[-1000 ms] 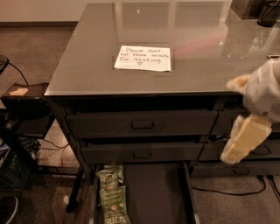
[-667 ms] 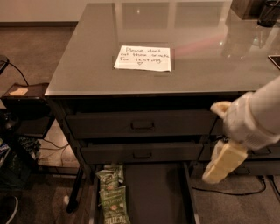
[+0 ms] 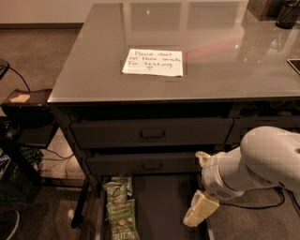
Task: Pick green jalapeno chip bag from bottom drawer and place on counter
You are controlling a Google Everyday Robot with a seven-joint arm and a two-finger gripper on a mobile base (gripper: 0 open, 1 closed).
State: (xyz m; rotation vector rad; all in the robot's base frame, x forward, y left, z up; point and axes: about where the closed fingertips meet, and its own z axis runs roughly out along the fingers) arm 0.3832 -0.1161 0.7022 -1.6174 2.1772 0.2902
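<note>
The green jalapeno chip bag (image 3: 123, 224) lies at the left of the open bottom drawer (image 3: 161, 206), white block lettering at its near end, partly cut off by the picture's lower edge. A paler green bag (image 3: 117, 189) lies just behind it. My gripper (image 3: 200, 210), on a white arm (image 3: 262, 161), hangs low over the drawer's right side, well to the right of the bag and apart from it. It holds nothing that I can see. The grey counter (image 3: 220, 51) above carries a white handwritten note (image 3: 153, 62).
Two shut dark drawer fronts (image 3: 151, 133) with recessed handles sit above the open drawer. A dark stand (image 3: 26, 110) and cables (image 3: 47, 161) are on the floor at the left. Dark objects (image 3: 287, 13) stand at the counter's far right corner.
My arm has swung down and to the left, from beside the drawer fronts to low over the open drawer's right side. The bags have not moved.
</note>
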